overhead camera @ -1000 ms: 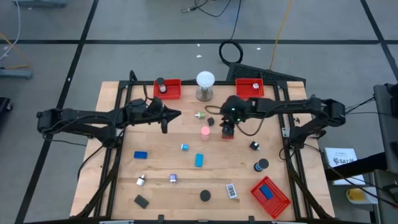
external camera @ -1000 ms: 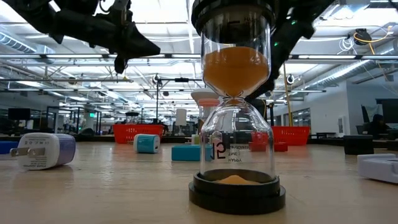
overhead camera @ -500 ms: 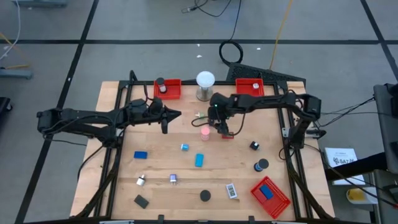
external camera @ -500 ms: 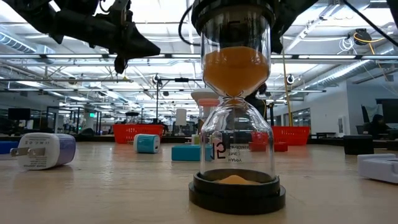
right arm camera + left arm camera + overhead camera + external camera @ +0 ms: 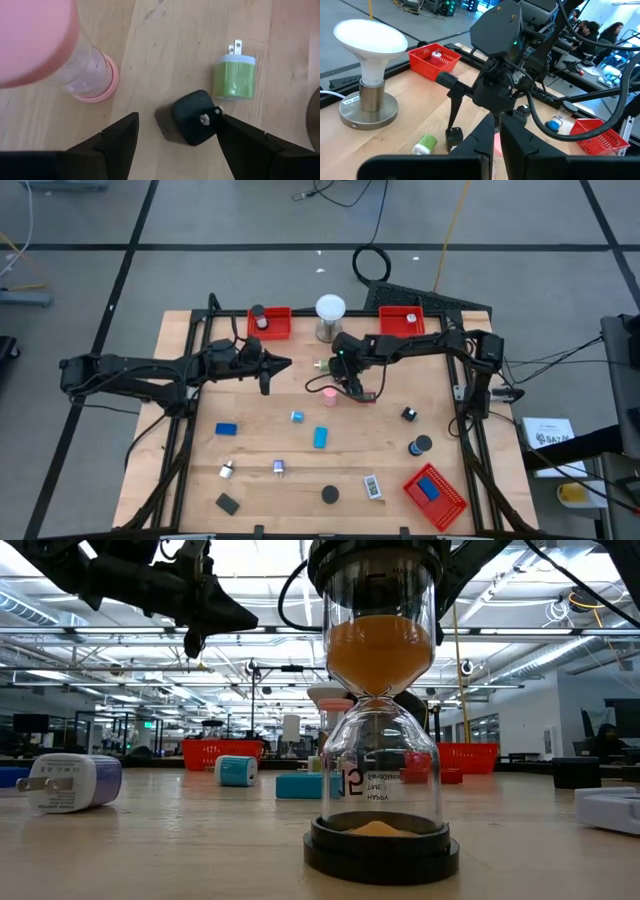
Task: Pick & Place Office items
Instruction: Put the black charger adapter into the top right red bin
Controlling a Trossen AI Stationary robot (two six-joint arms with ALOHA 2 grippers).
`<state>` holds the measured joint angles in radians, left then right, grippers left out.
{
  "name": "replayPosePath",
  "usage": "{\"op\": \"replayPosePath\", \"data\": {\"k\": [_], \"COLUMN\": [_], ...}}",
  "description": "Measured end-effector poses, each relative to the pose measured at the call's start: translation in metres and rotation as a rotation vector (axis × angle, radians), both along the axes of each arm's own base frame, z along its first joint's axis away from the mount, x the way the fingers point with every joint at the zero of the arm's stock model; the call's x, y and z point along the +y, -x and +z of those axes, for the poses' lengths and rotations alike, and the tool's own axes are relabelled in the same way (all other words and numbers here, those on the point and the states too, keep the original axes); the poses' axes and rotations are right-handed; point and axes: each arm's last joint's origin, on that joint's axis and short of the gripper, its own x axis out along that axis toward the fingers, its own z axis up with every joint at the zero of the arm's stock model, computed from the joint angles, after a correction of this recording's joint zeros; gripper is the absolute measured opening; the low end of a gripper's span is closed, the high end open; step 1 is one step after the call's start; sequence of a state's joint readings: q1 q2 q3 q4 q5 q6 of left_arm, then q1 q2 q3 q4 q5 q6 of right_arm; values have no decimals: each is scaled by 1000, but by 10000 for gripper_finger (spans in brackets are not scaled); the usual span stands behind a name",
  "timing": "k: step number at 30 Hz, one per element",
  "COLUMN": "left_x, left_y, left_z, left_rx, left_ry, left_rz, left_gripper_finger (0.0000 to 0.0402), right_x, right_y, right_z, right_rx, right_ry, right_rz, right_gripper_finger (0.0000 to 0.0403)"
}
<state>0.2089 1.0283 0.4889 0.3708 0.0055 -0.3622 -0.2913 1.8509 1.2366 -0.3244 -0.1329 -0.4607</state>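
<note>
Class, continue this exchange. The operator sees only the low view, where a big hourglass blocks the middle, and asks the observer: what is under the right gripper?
Observer: A black plug, lying on the table between the open fingers of the right gripper.
Operator: Anything close to it?
Observer: A green plug lies beside it, apart; a pink hourglass stands on the other side.
Operator: Where is the left gripper?
Observer: The left gripper is shut and holds nothing, left of the right one.
</note>
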Motion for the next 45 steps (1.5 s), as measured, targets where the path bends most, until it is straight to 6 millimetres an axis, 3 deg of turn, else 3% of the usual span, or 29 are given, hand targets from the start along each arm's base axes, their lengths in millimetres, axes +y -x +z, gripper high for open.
{"op": "replayPosePath", "data": {"k": [11,22,29,36,45], "left_x": [0,0,0,0,0], "left_y": [0,0,0,0,0], "left_z": [0,0,0,0,0], "left_rx": [-1,-2,-1,-1,-1], "left_ry": [2,2,1,1,1], "left_rz": [1,1,1,0,0], "left_gripper_finger": [28,28,28,28,28], "right_x": [1,2,-3,-5,-4], "right_y": [6,17,13,8,10], "right_z": [2,28,12,0,-8], "right_rx": [46,12,42,41,1], "right_ry": [-4,14,-48,-90,-115], "right_rz": [-13,-30,-121,-190,-241], "right_gripper_finger": [230,271,277,252,182]}}
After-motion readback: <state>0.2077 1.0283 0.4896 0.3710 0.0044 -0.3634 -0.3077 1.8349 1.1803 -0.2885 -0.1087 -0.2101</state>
